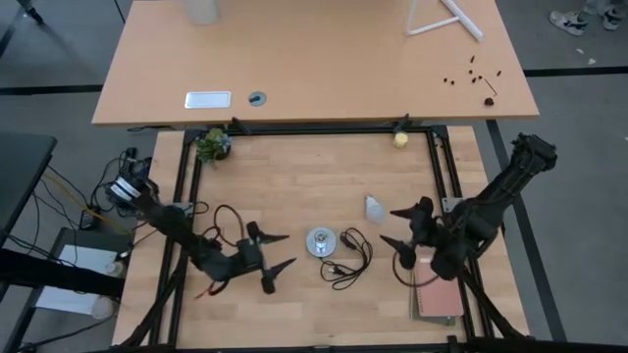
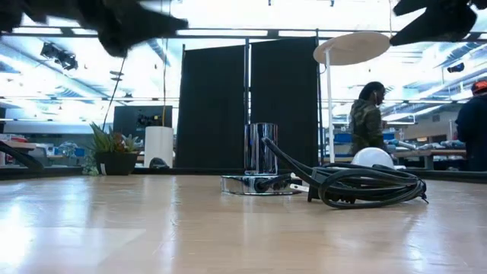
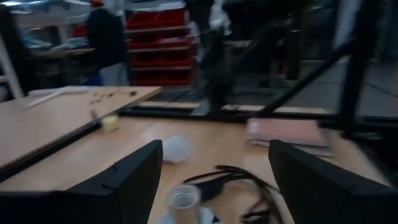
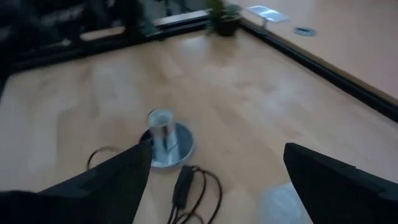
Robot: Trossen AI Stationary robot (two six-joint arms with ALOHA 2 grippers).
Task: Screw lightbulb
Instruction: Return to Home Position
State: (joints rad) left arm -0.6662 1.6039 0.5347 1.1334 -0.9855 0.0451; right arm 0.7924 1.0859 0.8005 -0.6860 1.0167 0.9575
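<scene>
The white lightbulb (image 1: 376, 207) lies on its side on the table, right of the socket; it also shows in the left wrist view (image 3: 177, 149) and in the low view (image 2: 374, 157). The round silvery socket disc (image 1: 321, 241) with its upright metal sleeve (image 2: 261, 149) stands at the table's middle, its black cord (image 1: 348, 263) coiled beside it. My left gripper (image 1: 277, 251) is open, above the table left of the socket. My right gripper (image 1: 400, 227) is open, above the table just right of the bulb. Neither touches anything.
A small potted plant (image 1: 212, 145) stands at the far left corner and a small yellowish ball (image 1: 400, 140) at the far right. A reddish notebook (image 1: 439, 297) lies at the near right. A black frame (image 1: 314, 128) borders the table. People stand in the room behind.
</scene>
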